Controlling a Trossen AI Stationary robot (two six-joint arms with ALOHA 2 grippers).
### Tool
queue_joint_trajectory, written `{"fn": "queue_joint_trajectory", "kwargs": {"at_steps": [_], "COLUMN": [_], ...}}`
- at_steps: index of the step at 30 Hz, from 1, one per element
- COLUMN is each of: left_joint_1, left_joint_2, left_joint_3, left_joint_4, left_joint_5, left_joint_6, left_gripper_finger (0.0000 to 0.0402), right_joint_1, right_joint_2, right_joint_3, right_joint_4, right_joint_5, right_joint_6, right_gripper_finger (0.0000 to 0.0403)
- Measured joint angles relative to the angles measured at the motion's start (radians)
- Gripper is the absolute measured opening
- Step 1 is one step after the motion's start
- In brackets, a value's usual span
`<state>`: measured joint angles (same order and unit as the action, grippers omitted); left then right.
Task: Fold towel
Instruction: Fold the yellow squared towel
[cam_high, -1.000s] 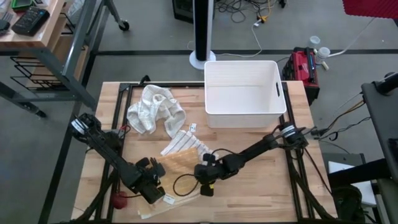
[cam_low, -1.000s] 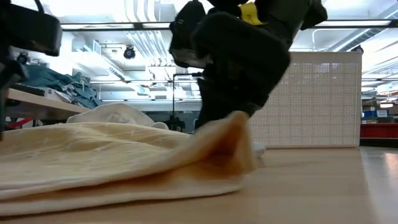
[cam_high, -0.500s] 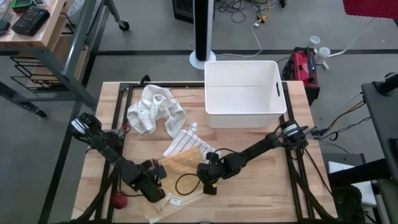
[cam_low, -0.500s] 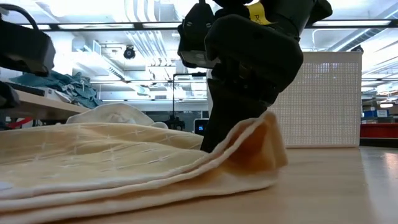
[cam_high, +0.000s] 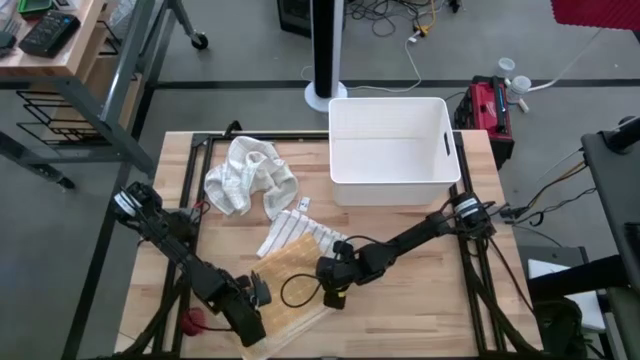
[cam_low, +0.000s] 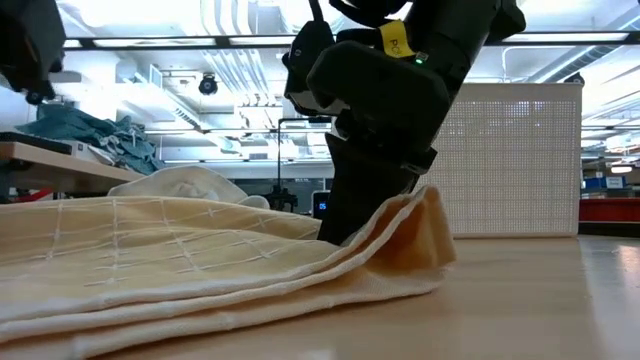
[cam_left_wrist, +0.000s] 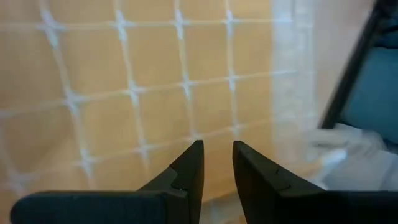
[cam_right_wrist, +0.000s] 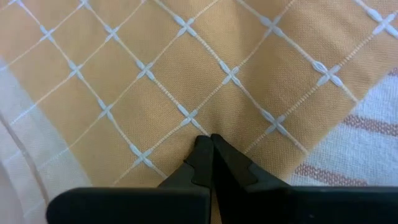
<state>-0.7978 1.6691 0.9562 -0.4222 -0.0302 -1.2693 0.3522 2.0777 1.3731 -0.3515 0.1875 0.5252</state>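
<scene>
A tan towel (cam_high: 300, 272) with a white grid lies folded in layers near the table's front, left of the middle; in the low view the towel (cam_low: 180, 255) fills the foreground. My left gripper (cam_high: 255, 297) stands over its left side, pointing steeply down, fingers nearly together on the cloth. My right gripper (cam_high: 333, 297) is shut on the towel's right corner, which stands raised (cam_low: 415, 215) off the wood. My left gripper (cam_left_wrist: 217, 149) comes down steeply from the table's left on the towel's top layer (cam_left_wrist: 217, 132), near its white hem (cam_left_wrist: 289, 112). A narrow gap with cloth in it shows between the fingertips; how many layers they hold is hidden. My right gripper (cam_right_wrist: 211, 140) pinches the towel's right corner (cam_right_wrist: 208, 126) between its two fingertips, slanting down from the table's right. Several layers rise to the fingers in a hump (cam_low: 405, 225). The remainder of the towel lies on the table.
A striped cloth (cam_high: 300, 233) lies just behind the towel, partly under it. A crumpled white cloth (cam_high: 248, 175) sits at the far left, a white bin (cam_high: 440, 150) at the far middle. A small red thing (cam_high: 190, 322) lies front left. Bare wood (cam_high: 420, 310) shows at the near right.
My left gripper has moved toward the table's near edge and tipped more steeply down. The towel's near-left part has gone with it: the tan layer now spreads over the pale strip that showed along the front. The right gripper and its raised corner have stayed.
</scene>
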Motion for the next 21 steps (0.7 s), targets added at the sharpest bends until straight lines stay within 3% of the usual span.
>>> {"fn": "queue_joint_trajectory", "kwargs": {"at_steps": [12, 17, 21], "left_joint_1": [-0.099, -0.147, -0.168], "left_joint_2": [-0.002, -0.002, -0.002], "left_joint_3": [0.021, 0.047, 0.054], "left_joint_4": [0.02, 0.004, -0.105], "left_joint_5": [0.045, -0.034, -0.116], "left_joint_6": [-0.188, -0.26, -0.338], "left_gripper_finger": [0.0076, 0.0076, 0.0076], "right_joint_1": [-0.001, -0.001, -0.004], "right_joint_2": [0.001, 0.001, -0.002], "right_joint_3": [0.0, 0.0, 0.0], "right_joint_4": [0.0, 0.002, -0.007], "right_joint_5": [0.0, 0.018, 0.027], "right_joint_6": [0.001, 0.0, 0.005], "right_gripper_finger": [0.0, 0.0, 0.0]}}
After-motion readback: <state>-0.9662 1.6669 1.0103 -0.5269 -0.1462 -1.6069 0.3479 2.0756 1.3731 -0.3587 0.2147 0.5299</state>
